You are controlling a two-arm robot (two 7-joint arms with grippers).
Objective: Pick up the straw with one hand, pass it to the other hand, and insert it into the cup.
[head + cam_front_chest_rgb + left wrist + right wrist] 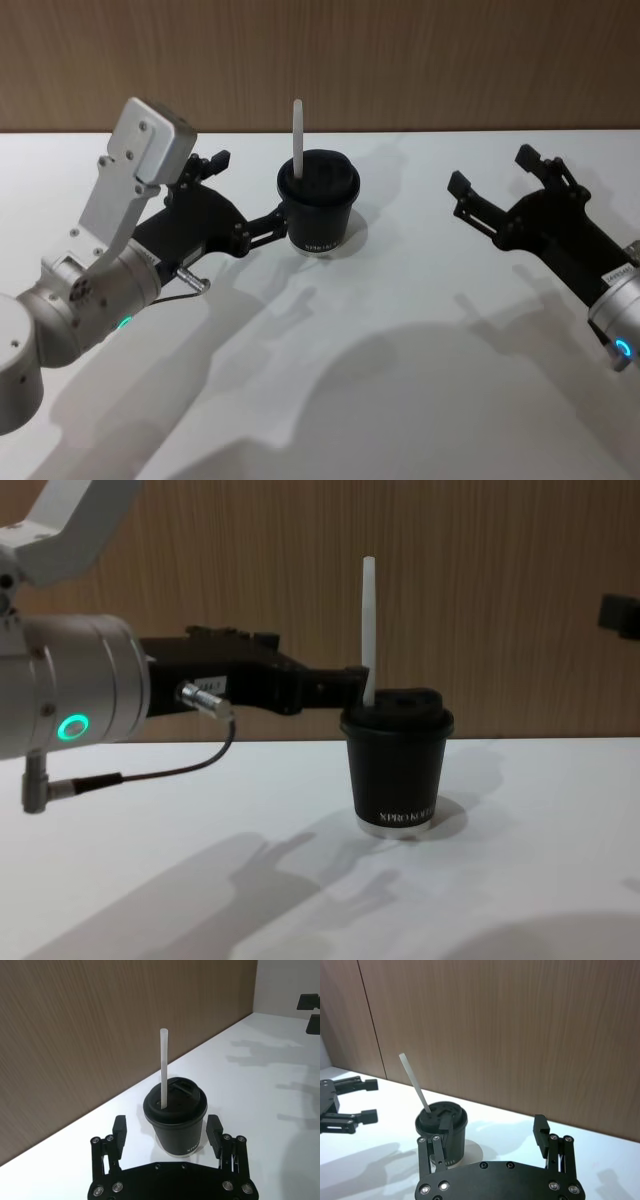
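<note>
At about nine o'clock from the cup, the left gripper (253, 192), long and black with a big silver-grey cylindrical wrist, a green glowing ring and a thin black cable, reaches in over the white table (400, 380). Its jaws are released, spread wide, and in the left wrist view the two fingers (119, 1131) stand either side of the cup with a gap on each side, touching neither the cup nor the straw. In the chest view one finger (335, 683) ends just beside the straw at lid height; I cannot tell from there whether it brushes it.

In the middle stands the small black paper coffee cup (320, 215) with a black domed plastic lid, white lettering low on its wall and a pale base rim, upright on the table. The thin straight white straw (298, 136) sits in the lid at roughly the nine o'clock edge, its lower end inside the cup, its upper part rising well above the lid, close to upright with a slight lean.

At three o'clock, well apart from the cup, the right gripper (494, 172), black and two-fingered, hangs over the table with its jaws released and holding nothing. A brown wood-grain wall (400, 60) runs behind everything at twelve o'clock.
</note>
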